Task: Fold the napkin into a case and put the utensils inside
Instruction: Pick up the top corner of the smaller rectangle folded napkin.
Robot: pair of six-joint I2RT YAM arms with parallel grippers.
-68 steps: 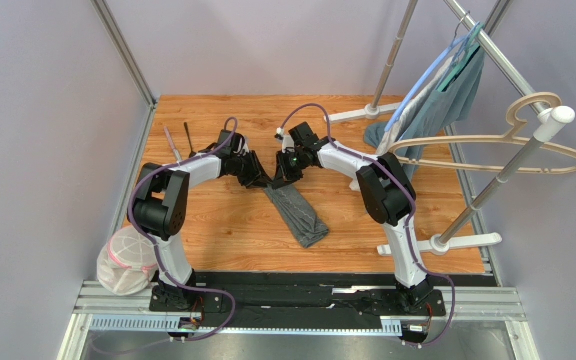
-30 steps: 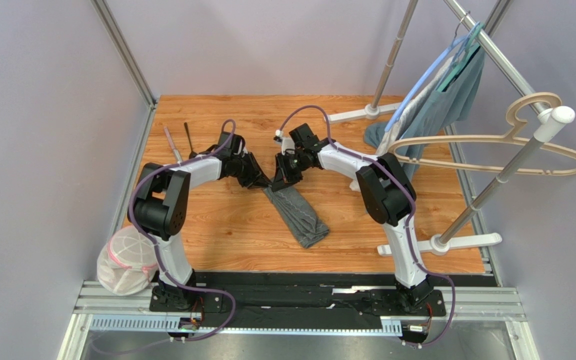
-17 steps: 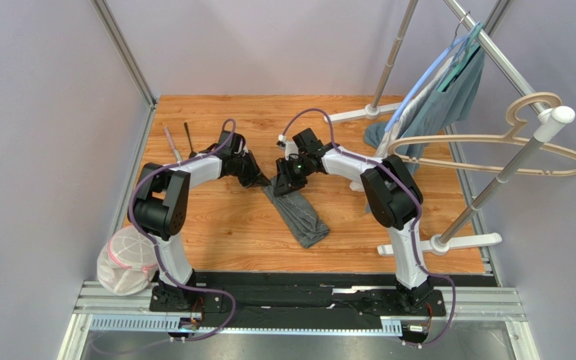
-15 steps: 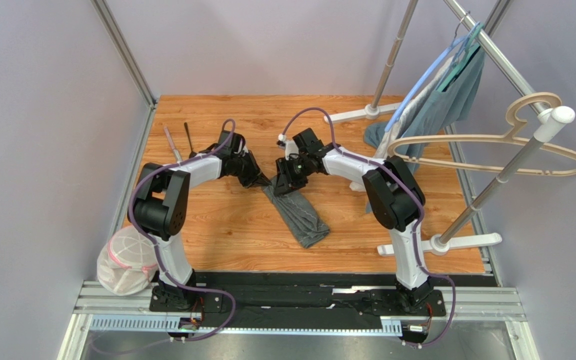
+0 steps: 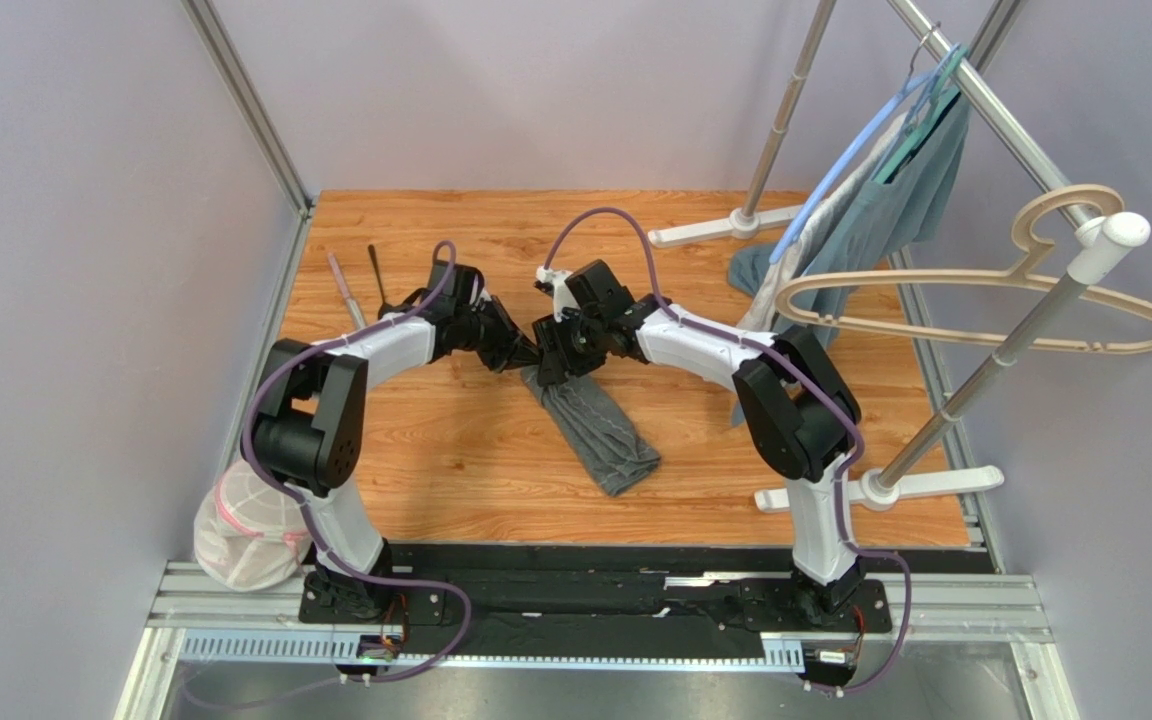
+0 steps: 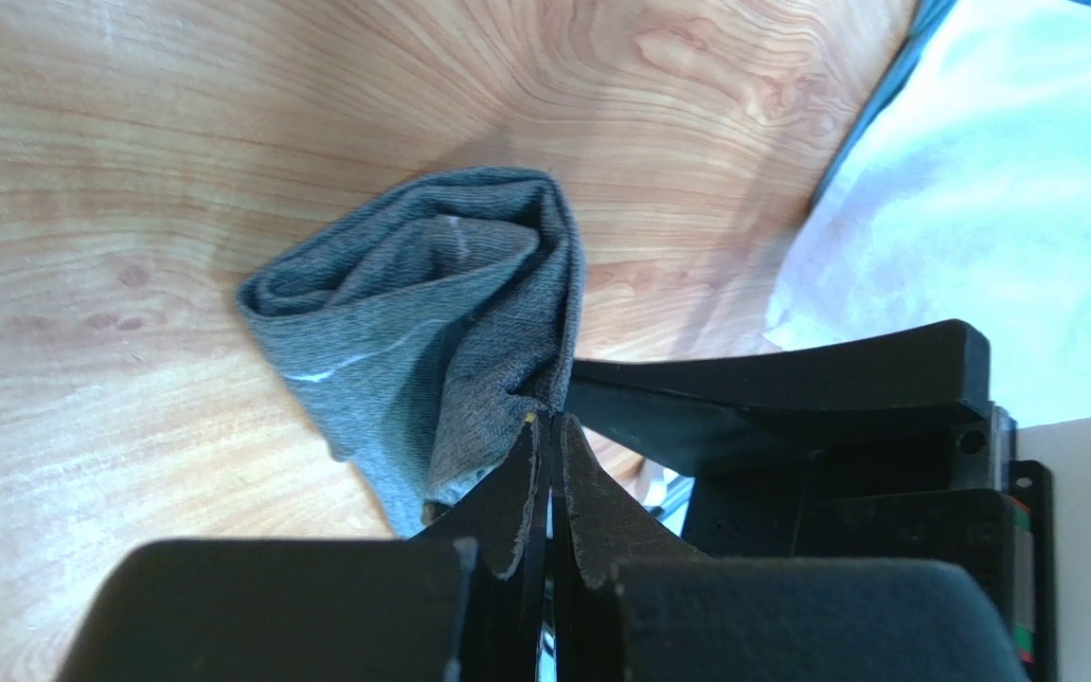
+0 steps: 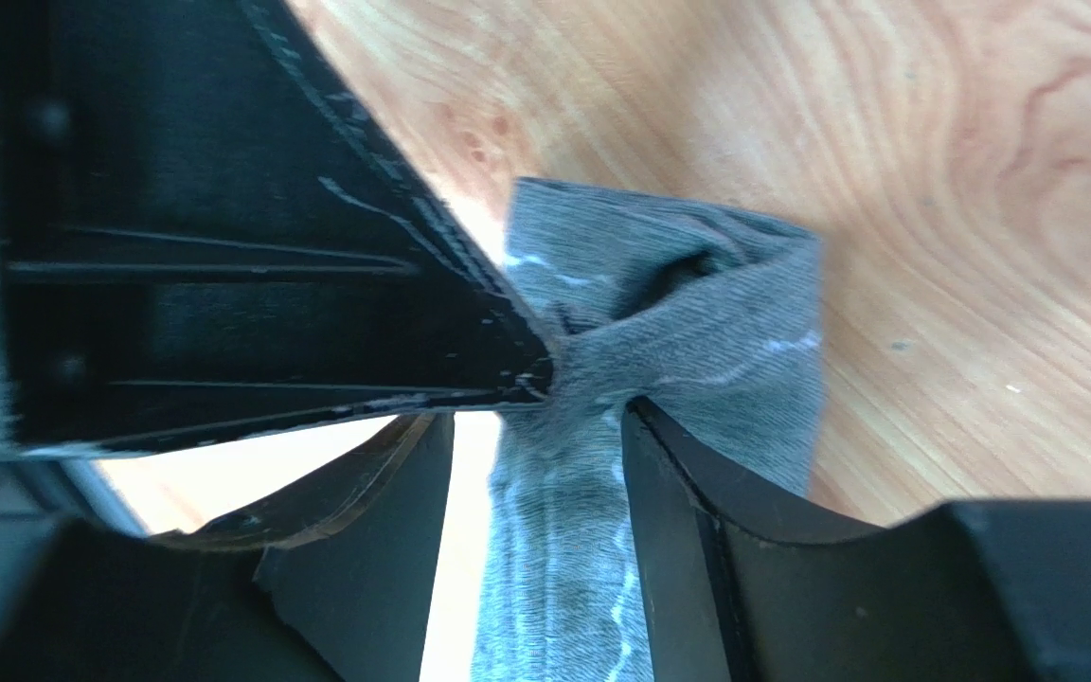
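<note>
Where the arms meet mid-desk, left hand clenched on the bunched far end of the napkin | right hand released, fingers apart astride that same end | napkin a narrow folded strip lying diagonally on the desk | knife and black spoon side by side near the far-left corner, well apart from it

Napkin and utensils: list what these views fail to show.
Top external: the napkin's far end is covered by the left gripper and right gripper.
Top external: the knife and spoon are too small for detail.
Left wrist: its fingers hide how many napkin layers they pinch.
Right wrist: the bottom edge cuts off the napkin; neither wrist view shows the utensils.
</note>
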